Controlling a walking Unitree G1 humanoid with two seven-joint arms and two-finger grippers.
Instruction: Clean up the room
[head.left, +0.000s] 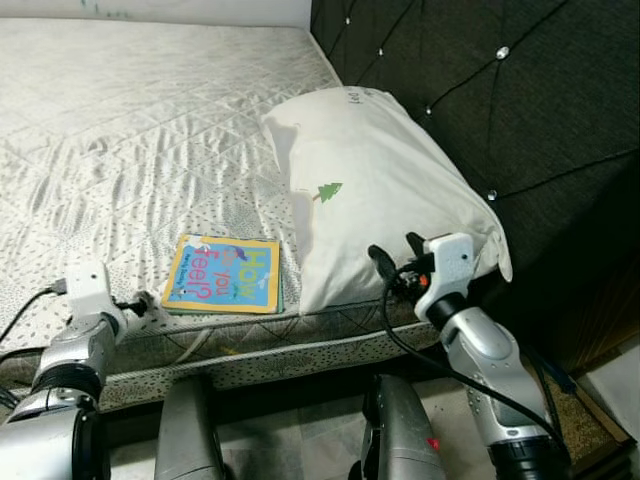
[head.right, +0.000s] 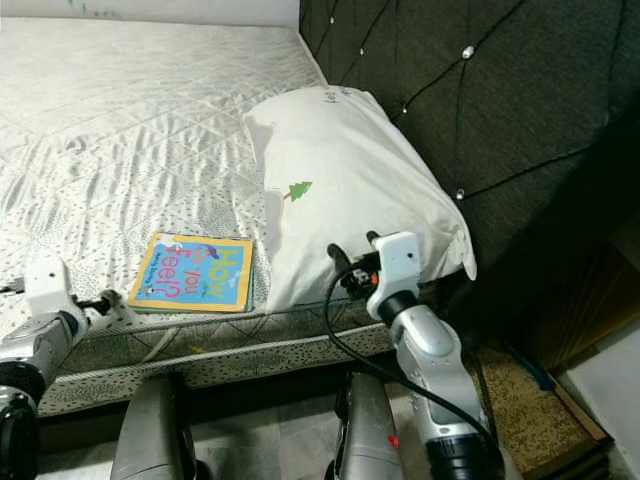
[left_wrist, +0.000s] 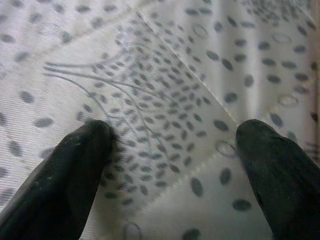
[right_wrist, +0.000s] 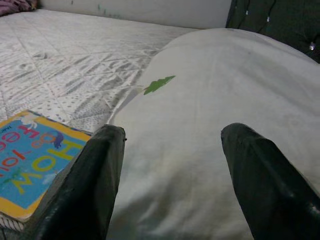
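Observation:
A colourful picture book lies flat on the white quilted mattress, close to its front edge. To its right a white pillow with a small green tree mark leans against the headboard. My left gripper is at the mattress edge just left of the book, open, with its fingertips against the dotted fabric. My right gripper is open in front of the pillow's lower front corner, its fingers spread before the pillow. The book sits off to that gripper's side.
A dark tufted headboard rises along the right side of the bed. A brown mat lies on the floor at the lower right. My own legs stand against the bed's front.

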